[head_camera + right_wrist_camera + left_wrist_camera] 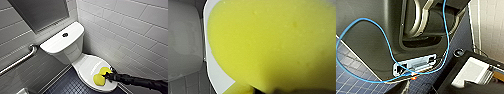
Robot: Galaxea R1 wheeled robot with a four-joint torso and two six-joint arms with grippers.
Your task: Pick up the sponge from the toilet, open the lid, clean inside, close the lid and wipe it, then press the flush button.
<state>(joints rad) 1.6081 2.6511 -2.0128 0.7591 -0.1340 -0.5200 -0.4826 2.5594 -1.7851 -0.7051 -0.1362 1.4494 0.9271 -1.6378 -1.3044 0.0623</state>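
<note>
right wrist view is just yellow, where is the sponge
Observer: In the head view, the sponge is on the closed lid, toward its front.
Operator: is the right arm at it
Observer: Yes, the right gripper meets the sponge's side nearest the tiled wall.
Operator: and the flush button
Observer: The flush button sits on top of the tank, behind the lid.

In the right wrist view the blurred sponge (pixel 273 42) overruns the edges and hides most of the lid (pixel 216 73).
</note>
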